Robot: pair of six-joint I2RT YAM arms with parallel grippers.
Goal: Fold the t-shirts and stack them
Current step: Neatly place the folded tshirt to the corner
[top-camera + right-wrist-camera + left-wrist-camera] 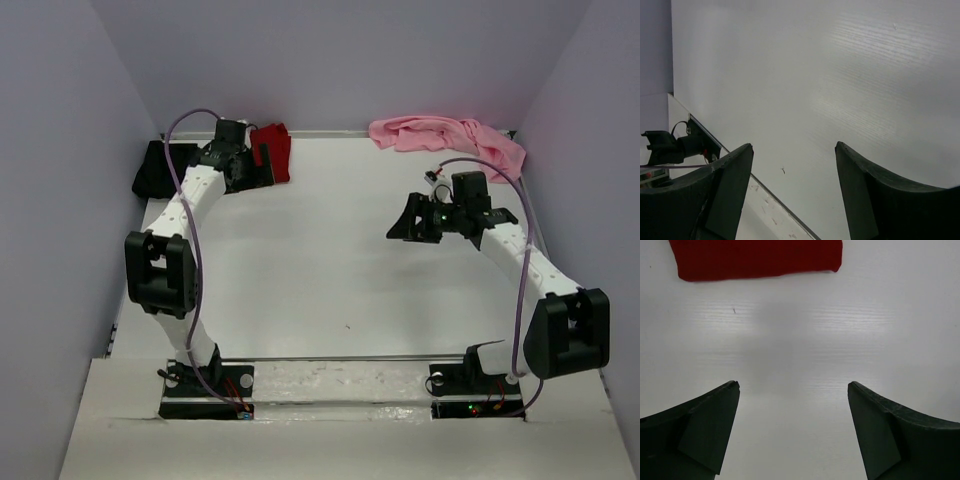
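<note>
Left tool released, holding nothing, near red shirt; right tool released too, above tabletop.

red shirt cropped above, black shirt part-hidden

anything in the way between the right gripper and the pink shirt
Nothing visible. The right gripper hangs open over the table, and the crumpled pink shirt lies at the far edge beyond it, with only white tabletop between them. The gripper faces the left side, though, not the shirt.
</note>
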